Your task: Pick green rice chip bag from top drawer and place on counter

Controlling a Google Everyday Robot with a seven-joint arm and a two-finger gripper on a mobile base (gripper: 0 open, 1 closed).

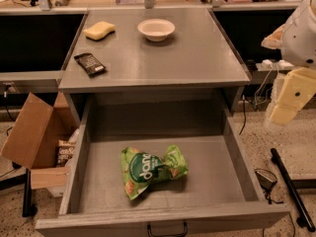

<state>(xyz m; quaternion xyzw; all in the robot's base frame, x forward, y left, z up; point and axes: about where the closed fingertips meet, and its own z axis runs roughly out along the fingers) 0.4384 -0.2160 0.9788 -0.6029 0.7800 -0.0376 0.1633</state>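
- Out at the right edge of the camera view, beside the furniture and off the drawer, hangs the gripper (289, 100), cream-coloured below the arm's white casing; wide or narrow, I cannot tell from here.
- It sits level with the front edge of the counter (197, 58), clear of it, over speckled floor.
- Nothing in its hold that I can see, and it is well apart from the bag.
- Moving in: the top drawer (222, 177) is pulled fully out towards us, grey bottom on show, low walls all round, dark handle (167, 229) at the front lip.
- There is the target: the green rice chip bag (153, 171) lies crumpled on the drawer floor, a little left of centre and towards the front, logo face up, touching no wall.
- Up on the counter, a black snack bar wrapper (90, 63) lies near the left edge.
- Behind it, a yellow sponge (99, 30) at the back left, and a white bowl (156, 29) just right of that, apart from it.
- Left of the drawer, an open brown cardboard box (29, 132) stands on the floor, packets showing inside.
- On the floor at the right, a black pole (291, 191) lies at a slant.
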